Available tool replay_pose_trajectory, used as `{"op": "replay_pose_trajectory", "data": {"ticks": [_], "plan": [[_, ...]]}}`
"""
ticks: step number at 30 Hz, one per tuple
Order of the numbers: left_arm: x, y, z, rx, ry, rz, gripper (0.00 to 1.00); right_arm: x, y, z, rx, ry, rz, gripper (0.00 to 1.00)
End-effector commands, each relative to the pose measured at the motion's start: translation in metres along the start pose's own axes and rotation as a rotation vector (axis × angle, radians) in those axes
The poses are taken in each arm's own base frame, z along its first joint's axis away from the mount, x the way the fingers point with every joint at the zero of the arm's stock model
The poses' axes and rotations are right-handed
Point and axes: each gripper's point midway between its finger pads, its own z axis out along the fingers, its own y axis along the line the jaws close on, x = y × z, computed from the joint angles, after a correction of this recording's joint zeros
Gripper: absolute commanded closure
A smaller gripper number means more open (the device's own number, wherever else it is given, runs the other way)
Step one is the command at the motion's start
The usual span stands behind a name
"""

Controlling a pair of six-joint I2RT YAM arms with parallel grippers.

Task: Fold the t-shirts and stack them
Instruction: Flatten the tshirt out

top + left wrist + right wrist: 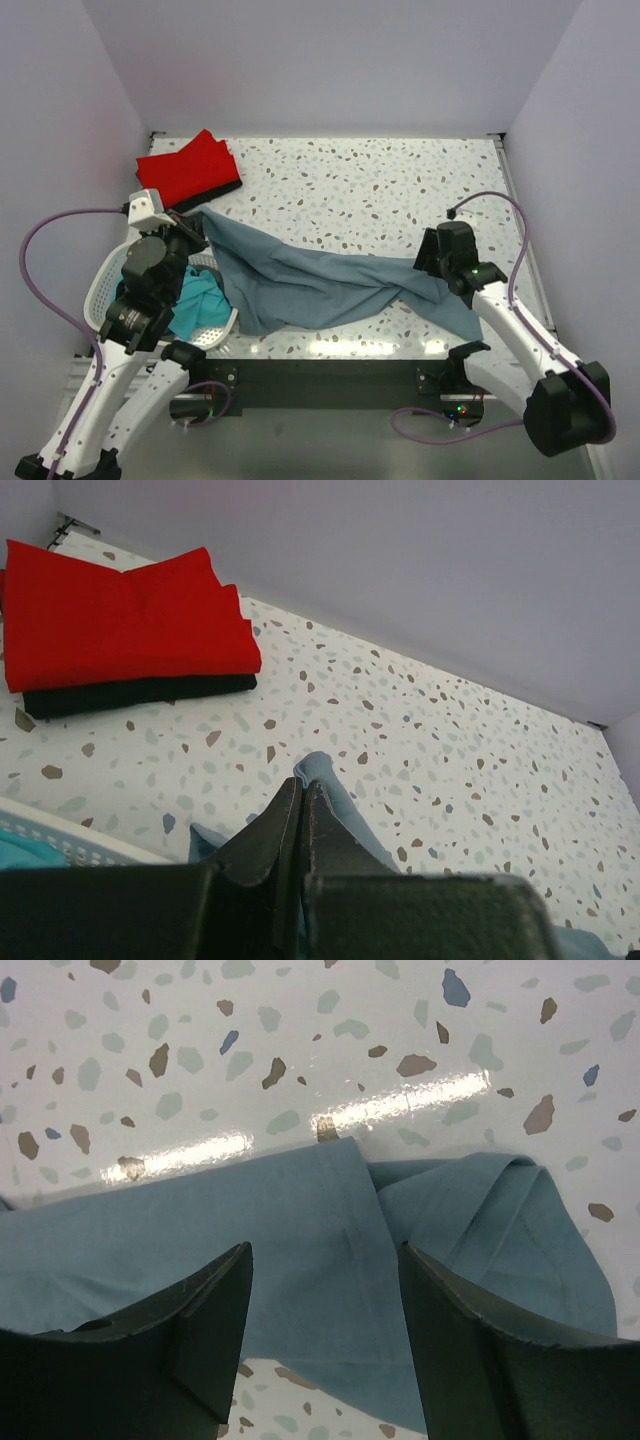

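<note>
While the red tee (185, 168) lay folded on the black tee (225, 190) at the far left corner of the table (400, 180), making a stack of 2, the step in hand looked to be spreading the grey tee (320, 285) ahead of its fold. By the near left edge the basket (98, 290) held the teal tee (200, 298), bunched and not yet folded. Just above it the left gripper (192, 232) had its fingers pressed together on a corner of the grey tee. The left wrist view showed a tongue of that cloth poking out past the closed tips.

From there the grey tee ran as a twisted, rumpled band across the near half of the table to the right gripper (445, 268). That gripper hung over the tee's right end with its jaws spread. Its wrist view showed hemmed cloth lying on the table between the fingers (190, 1320), pinched by neither.

I judged the task about half done: 2 tees stacked, 2 to go. The next move probably called for the right gripper to drop and pinch the hem below it, so both arms could pull the cloth taut and lay it flat. The twist in the middle would need working out first. Catching 1 layer, not the doubled fold beside it, seemed the tricky part.
</note>
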Motion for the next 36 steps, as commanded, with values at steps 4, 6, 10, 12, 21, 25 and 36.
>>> {"op": "replay_pose_trajectory", "data": {"ticks": [4,6,10,12,21,25,36], "plan": [[-0.009,-0.011,-0.001,0.053,-0.022,-0.021,1.00,-0.012,0.004,0.031,0.039,-0.039,0.023,0.40],[-0.005,-0.013,0.001,0.056,-0.005,-0.014,1.00,-0.006,0.003,0.041,0.060,-0.008,0.010,0.43],[-0.004,-0.012,0.001,0.054,-0.004,-0.014,1.00,-0.001,-0.001,0.054,0.092,0.016,0.002,0.44],[-0.005,-0.012,-0.001,0.057,-0.011,-0.017,1.00,0.005,-0.003,0.060,0.103,0.038,-0.001,0.44],[-0.006,-0.014,-0.001,0.066,-0.011,-0.017,1.00,0.004,-0.002,0.074,0.091,0.059,-0.001,0.57],[-0.006,-0.015,-0.002,0.066,-0.012,-0.016,1.00,-0.003,0.005,0.072,0.059,0.060,-0.002,0.83],[-0.014,-0.012,-0.004,0.048,-0.040,-0.022,1.00,-0.086,0.013,-0.005,0.017,-0.148,-0.003,1.00]]}}
